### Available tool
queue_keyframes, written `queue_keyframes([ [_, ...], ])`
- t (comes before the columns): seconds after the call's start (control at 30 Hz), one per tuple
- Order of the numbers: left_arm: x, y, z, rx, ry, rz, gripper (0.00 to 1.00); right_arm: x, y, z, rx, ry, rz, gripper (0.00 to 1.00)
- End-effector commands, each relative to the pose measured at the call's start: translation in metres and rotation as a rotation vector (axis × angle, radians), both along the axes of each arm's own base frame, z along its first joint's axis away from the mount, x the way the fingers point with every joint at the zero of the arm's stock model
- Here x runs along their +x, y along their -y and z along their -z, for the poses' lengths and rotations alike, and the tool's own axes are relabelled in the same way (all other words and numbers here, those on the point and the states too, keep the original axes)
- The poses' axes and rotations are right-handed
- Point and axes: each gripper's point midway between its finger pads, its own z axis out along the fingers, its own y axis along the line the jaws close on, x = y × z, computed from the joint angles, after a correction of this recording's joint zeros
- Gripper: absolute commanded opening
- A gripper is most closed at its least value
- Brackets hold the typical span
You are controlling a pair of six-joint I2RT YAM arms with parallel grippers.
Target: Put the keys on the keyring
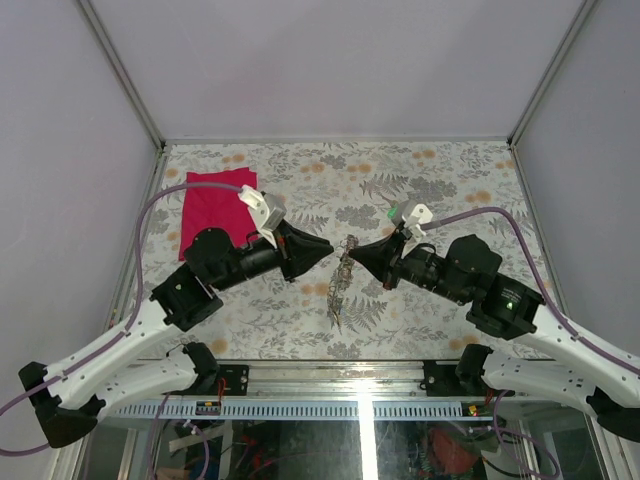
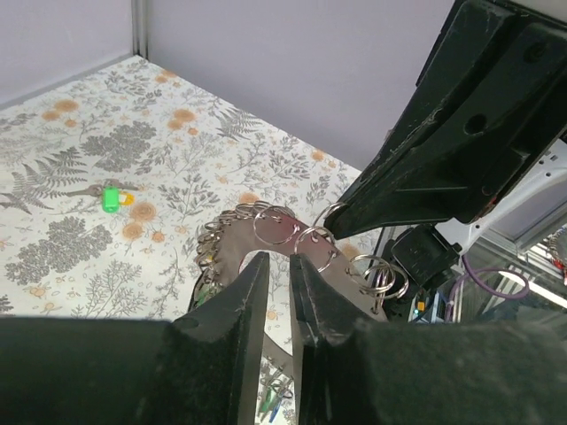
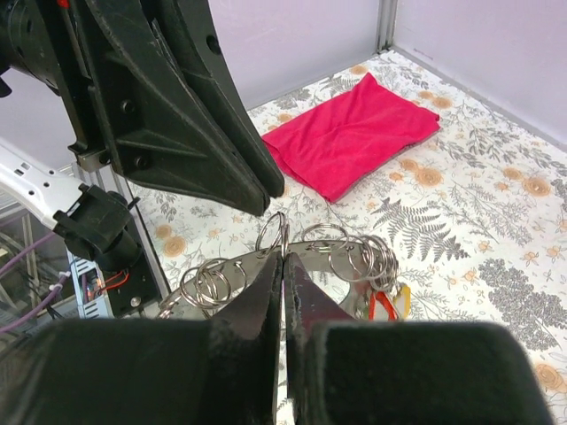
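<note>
The keyring (image 1: pixel 343 280) is a flat grey metal ring held up on edge over the table's middle. Many small wire rings fringe its rim. My right gripper (image 1: pixel 352 250) is shut on the rim of the keyring (image 3: pixel 239 270), its tips (image 3: pixel 283 258) pinched together. Red and yellow keys (image 3: pixel 390 301) hang from the ring's right side. My left gripper (image 2: pixel 276 258) faces the keyring (image 2: pixel 232 243) from the other side, jaws a narrow gap apart with nothing between them. In the overhead view the left gripper (image 1: pixel 330 250) stops just short of the ring. A loose green key (image 2: pixel 110 198) lies on the table beyond.
A red cloth (image 1: pixel 213 210) lies flat at the far left of the floral table (image 1: pixel 450 190); the same red cloth (image 3: pixel 354 133) shows past the left arm. Grey walls close in three sides. The green key (image 1: pixel 388 212) sits close to the right wrist.
</note>
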Motion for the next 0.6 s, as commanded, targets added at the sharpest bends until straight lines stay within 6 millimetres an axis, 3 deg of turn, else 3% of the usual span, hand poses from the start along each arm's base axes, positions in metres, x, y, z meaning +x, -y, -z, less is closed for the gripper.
queue_keyframes([
  [0.0, -0.009, -0.010, -0.029, -0.042, 0.072, 0.007, 0.16, -0.007, 0.007, -0.062, 0.179, 0.147, -0.016, 0.00],
  [0.27, -0.046, 0.004, -0.039, -0.132, 0.070, 0.231, 0.36, -0.027, 0.005, -0.065, 0.188, 0.221, -0.124, 0.00],
  [0.57, -0.051, 0.017, -0.037, -0.135, 0.047, 0.306, 0.34, -0.040, 0.005, -0.067, 0.195, 0.256, -0.192, 0.00],
])
